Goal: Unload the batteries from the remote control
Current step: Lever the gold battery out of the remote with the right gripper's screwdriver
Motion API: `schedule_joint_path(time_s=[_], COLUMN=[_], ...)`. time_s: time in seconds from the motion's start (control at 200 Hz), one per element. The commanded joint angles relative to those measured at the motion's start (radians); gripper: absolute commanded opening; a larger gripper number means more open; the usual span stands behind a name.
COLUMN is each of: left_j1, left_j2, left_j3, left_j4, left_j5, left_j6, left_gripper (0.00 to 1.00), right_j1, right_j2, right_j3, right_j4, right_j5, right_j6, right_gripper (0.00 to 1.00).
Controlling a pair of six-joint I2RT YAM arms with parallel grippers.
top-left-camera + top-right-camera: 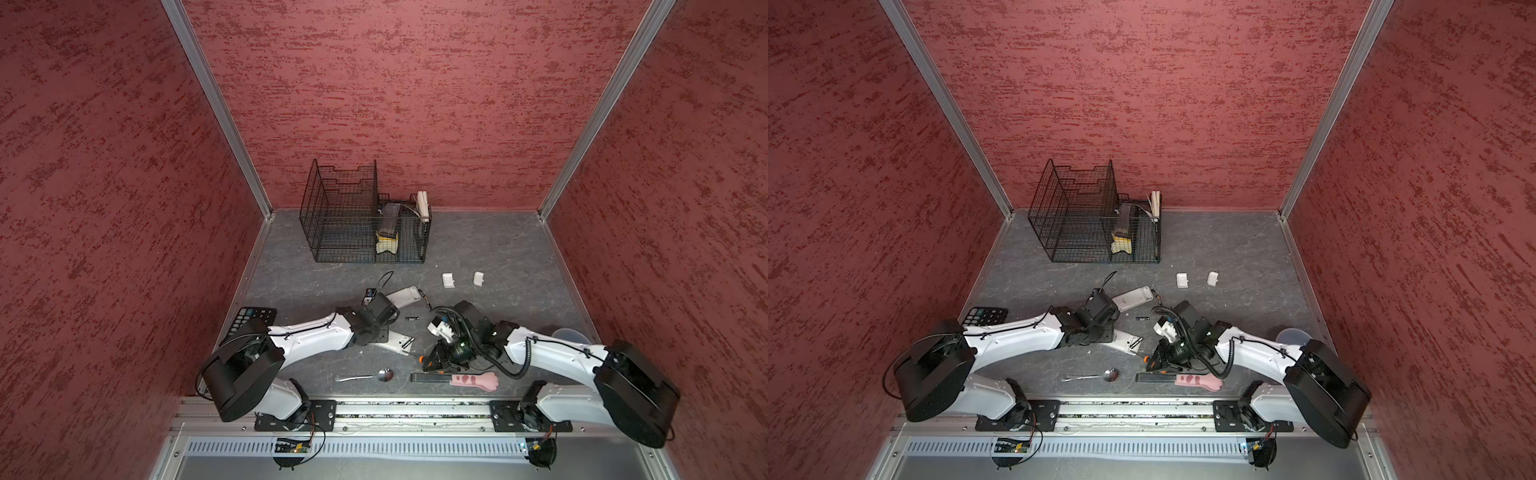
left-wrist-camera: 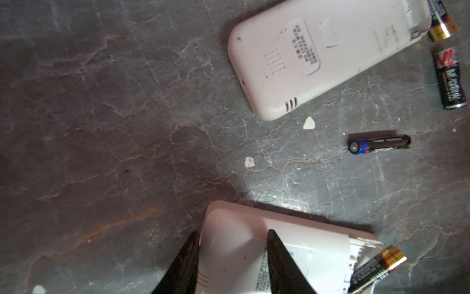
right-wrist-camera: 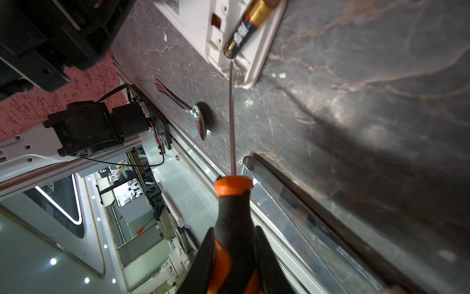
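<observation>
Remote (image 2: 318, 244) under left gripper (image 2: 232, 231), likely as brace; right gripper (image 3: 234, 229), closed on screwdriver (image 3: 232, 184), levers battery (image 3: 244, 28) just ahead.

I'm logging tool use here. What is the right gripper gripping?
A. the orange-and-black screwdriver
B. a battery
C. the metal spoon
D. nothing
A: in the right wrist view the right gripper is closed on the handle of the orange-and-black screwdriver, whose tip is at the end of the battery sitting in the white remote control.
</observation>
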Motion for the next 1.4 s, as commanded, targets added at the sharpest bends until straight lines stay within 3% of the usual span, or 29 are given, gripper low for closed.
schedule_joint_path(time_s=[0.0, 1.398], left_j1=[-0.011, -0.013], left_j2=[0.041, 0.044], left_j3=[-0.044, -0.048], left_j4=[-0.028, -0.026], left_j5=[0.059, 0.056], left_j6=[-0.008, -0.013], left_gripper=[0.42, 0.43], right_j1=[0.005, -0.094], right_j2=[0.003, -0.053], right_j3=[-0.001, -0.038], right_j4=[0.024, 0.056], right_j5=[0.009, 0.063], right_j6=[0.006, 0.011], right_gripper=[0.0, 0.0])
